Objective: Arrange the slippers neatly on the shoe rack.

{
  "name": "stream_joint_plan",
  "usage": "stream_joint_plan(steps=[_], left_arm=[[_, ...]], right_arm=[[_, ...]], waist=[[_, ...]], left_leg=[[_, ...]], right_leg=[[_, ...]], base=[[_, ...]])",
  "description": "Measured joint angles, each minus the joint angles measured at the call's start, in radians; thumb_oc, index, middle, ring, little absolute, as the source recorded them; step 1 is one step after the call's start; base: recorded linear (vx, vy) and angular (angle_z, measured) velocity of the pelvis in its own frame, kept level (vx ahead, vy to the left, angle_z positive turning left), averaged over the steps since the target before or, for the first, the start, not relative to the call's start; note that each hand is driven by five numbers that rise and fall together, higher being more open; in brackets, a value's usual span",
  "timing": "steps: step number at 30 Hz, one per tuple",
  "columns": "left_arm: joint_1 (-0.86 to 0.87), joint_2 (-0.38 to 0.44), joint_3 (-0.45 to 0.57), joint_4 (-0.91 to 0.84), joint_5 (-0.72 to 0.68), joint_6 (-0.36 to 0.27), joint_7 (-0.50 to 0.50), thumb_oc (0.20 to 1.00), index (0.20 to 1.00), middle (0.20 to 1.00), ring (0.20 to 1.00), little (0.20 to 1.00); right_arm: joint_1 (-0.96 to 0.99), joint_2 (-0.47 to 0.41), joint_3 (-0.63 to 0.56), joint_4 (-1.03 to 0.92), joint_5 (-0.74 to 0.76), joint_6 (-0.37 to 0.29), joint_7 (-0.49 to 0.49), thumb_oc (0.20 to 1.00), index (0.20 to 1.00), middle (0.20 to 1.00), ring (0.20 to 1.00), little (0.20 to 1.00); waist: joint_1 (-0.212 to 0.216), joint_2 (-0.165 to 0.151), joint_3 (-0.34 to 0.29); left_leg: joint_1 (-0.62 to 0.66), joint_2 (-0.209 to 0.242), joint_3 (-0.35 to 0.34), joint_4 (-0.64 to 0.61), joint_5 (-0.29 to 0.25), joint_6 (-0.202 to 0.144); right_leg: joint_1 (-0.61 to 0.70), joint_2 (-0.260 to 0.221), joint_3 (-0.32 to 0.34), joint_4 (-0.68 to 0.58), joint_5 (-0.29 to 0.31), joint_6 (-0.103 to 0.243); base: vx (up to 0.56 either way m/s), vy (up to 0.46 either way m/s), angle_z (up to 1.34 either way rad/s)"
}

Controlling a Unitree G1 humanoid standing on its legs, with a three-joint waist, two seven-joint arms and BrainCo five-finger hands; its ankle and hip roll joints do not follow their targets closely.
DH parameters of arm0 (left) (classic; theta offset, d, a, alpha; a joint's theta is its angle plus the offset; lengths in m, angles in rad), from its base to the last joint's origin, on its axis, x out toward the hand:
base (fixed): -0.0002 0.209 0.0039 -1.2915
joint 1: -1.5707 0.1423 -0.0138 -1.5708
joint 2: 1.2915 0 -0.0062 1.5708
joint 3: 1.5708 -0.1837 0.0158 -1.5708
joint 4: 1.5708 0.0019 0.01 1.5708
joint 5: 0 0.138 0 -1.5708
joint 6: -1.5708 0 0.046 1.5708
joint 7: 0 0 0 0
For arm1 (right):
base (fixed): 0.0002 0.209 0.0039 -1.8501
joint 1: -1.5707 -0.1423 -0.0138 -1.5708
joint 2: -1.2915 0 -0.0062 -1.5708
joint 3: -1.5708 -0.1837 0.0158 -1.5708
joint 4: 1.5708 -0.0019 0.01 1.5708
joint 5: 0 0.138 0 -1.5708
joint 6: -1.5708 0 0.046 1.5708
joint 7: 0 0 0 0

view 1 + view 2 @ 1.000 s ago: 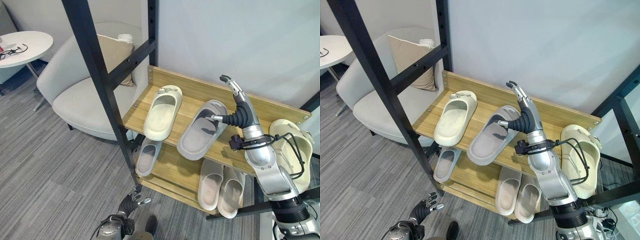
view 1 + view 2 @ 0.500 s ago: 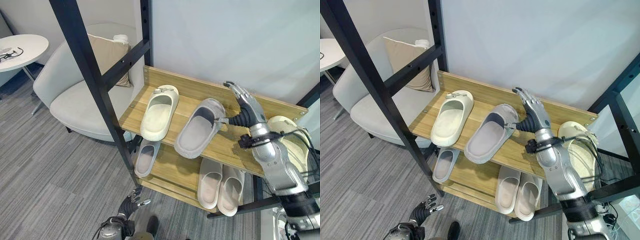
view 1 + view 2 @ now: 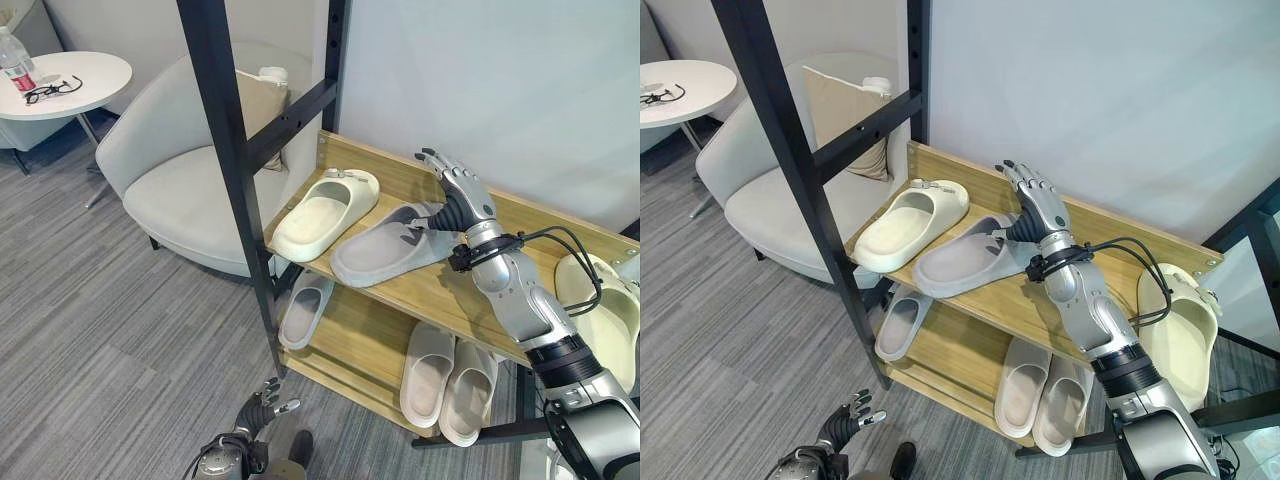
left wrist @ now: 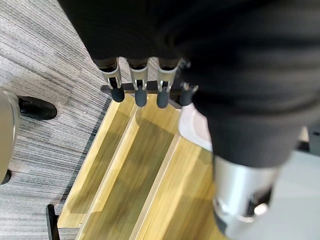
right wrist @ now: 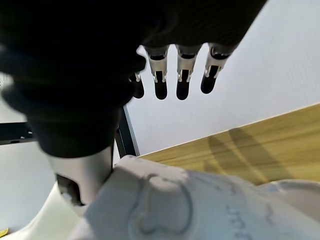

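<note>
On the rack's top shelf (image 3: 455,300) a cream slipper (image 3: 325,212) lies next to a grey slipper (image 3: 385,252), both angled with heels toward the front left. My right hand (image 3: 455,195) is open at the grey slipper's toe end, fingers roughly level toward the back wall and thumb against its strap (image 5: 165,200). The lower shelf holds a single grey slipper (image 3: 305,310) and a pale pair (image 3: 445,375). Another cream slipper (image 3: 600,310) rests at the far right of the top shelf. My left hand (image 3: 262,405) hangs open low near the floor.
A black frame post (image 3: 235,170) rises in front of the rack's left end. A light armchair (image 3: 170,190) with a cushion stands left of it, and a round white table (image 3: 60,85) farther left. A white wall backs the rack.
The camera has shifted. The right hand has moved left along the top shelf, thumb still on the grey slipper, which now lies closer to the cream one and more sideways. Left hand unchanged.
</note>
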Motion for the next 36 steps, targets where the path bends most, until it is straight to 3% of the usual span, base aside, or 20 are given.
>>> stream_joint_plan(steps=[6,7,8,9,10,11,13,18,19,30,34,36], left_arm=[[0.001,0.012,0.003,0.000,0.000,0.000,0.000,1.000,1.000,1.000,1.000,1.000],[-0.001,0.012,0.003,-0.001,0.001,0.000,-0.001,1.000,1.000,1.000,1.000,1.000],[-0.003,0.012,0.003,-0.002,0.001,0.000,-0.001,1.000,1.000,1.000,1.000,1.000],[-0.004,0.012,0.003,-0.003,0.001,0.000,-0.001,1.000,1.000,1.000,1.000,1.000],[-0.006,0.012,0.003,-0.003,0.001,0.000,-0.001,1.000,1.000,1.000,1.000,1.000],[-0.008,0.012,0.002,-0.003,0.001,0.000,-0.001,1.000,1.000,1.000,1.000,1.000],[-0.010,0.012,0.003,-0.003,0.001,0.000,-0.002,1.000,1.000,1.000,1.000,1.000],[-0.005,0.014,0.008,-0.003,0.002,0.001,-0.004,1.000,1.000,1.000,1.000,1.000],[-0.006,0.016,0.007,-0.003,0.002,0.002,-0.005,1.000,1.000,1.000,1.000,1.000],[-0.008,0.016,0.008,-0.006,0.010,0.016,-0.018,1.000,1.000,1.000,1.000,1.000],[-0.007,0.007,0.010,-0.005,0.010,0.018,-0.013,1.000,1.000,1.000,1.000,1.000],[-0.009,0.003,0.011,-0.005,0.010,0.017,-0.003,1.000,1.000,1.000,1.000,1.000]], right_arm=[[0.053,-0.001,-0.014,-0.002,-0.028,0.005,-0.014,1.000,1.000,1.000,1.000,1.000],[0.060,-0.007,-0.019,-0.005,-0.031,0.007,-0.014,0.680,0.680,0.680,0.680,0.680],[0.069,-0.016,-0.026,-0.010,-0.034,0.007,-0.014,0.595,0.595,0.595,0.595,0.595],[0.081,-0.031,-0.035,-0.013,-0.037,0.007,-0.013,0.576,0.576,0.576,0.576,0.576],[0.093,-0.042,-0.049,-0.014,-0.038,0.007,-0.013,0.485,0.485,0.485,0.485,0.485],[0.104,-0.058,-0.053,-0.015,-0.039,0.008,-0.013,0.451,0.451,0.451,0.451,0.451],[0.129,-0.082,-0.058,-0.020,-0.060,0.008,-0.011,0.457,0.457,0.457,0.457,0.457],[0.197,-0.129,-0.131,-0.044,-0.091,0.017,-0.003,0.379,0.379,0.379,0.379,0.379],[0.197,-0.137,-0.141,-0.045,-0.105,0.034,-0.003,0.200,0.200,0.200,0.200,0.200],[0.210,-0.130,-0.176,-0.066,-0.081,0.038,-0.003,0.200,0.200,0.200,0.200,0.200],[0.259,-0.007,-0.223,-0.266,0.061,0.026,-0.025,0.200,0.200,0.200,0.200,0.200],[0.275,0.057,-0.227,-0.382,0.143,-0.018,-0.051,0.200,0.200,0.200,0.200,0.200]], waist=[[-0.003,0.000,0.000],[-0.007,0.001,0.000],[-0.007,0.001,0.000],[-0.007,0.002,0.000],[-0.007,0.002,0.000],[-0.009,0.003,-0.001],[-0.012,0.005,-0.002],[-0.025,0.019,-0.003],[-0.034,0.021,-0.003],[-0.048,0.035,-0.004],[-0.059,0.048,-0.001],[-0.065,0.053,0.000]], left_leg=[[0.001,-0.001,0.000,-0.001,0.000,0.000],[0.001,0.000,0.001,-0.001,0.000,-0.001],[0.001,-0.001,0.000,-0.001,0.000,-0.001],[0.002,-0.001,0.001,-0.001,0.000,0.000],[0.002,-0.001,0.001,-0.001,-0.001,0.001],[0.002,0.000,0.001,-0.001,-0.001,0.001],[0.002,0.000,0.000,-0.001,-0.003,0.004],[0.003,-0.001,0.001,-0.001,-0.005,0.008],[0.006,0.001,0.001,-0.001,0.000,0.000],[0.015,0.001,0.003,-0.001,0.002,0.003],[0.014,0.001,0.004,-0.001,-0.001,0.000],[0.015,0.002,0.006,-0.001,0.000,0.000]], right_leg=[[0.000,-0.001,0.002,0.000,0.000,0.000],[0.000,-0.002,0.003,0.000,0.000,0.000],[0.001,-0.002,0.003,0.000,0.000,0.000],[0.001,-0.002,0.003,0.000,0.000,0.000],[0.001,-0.002,0.003,0.000,0.000,0.000],[0.001,-0.002,0.004,0.000,0.000,0.000],[0.001,-0.002,0.004,0.000,0.000,0.000],[0.002,-0.002,0.004,0.000,0.000,0.000],[0.005,-0.002,0.004,0.000,0.000,0.000],[0.014,-0.001,0.004,0.000,-0.002,0.000],[0.013,-0.001,0.005,0.000,-0.002,0.000],[0.013,-0.001,0.006,0.000,-0.002,-0.001]], base=[[0.00,0.000,0.00],[0.00,0.000,0.00],[0.00,0.000,0.00],[0.00,0.000,0.00],[0.00,0.000,0.00],[0.00,0.000,0.00],[0.00,0.000,0.00],[0.00,0.000,0.00],[0.00,0.000,0.00],[0.00,-0.003,0.00],[-0.01,-0.017,-0.01],[-0.02,-0.034,-0.03]])
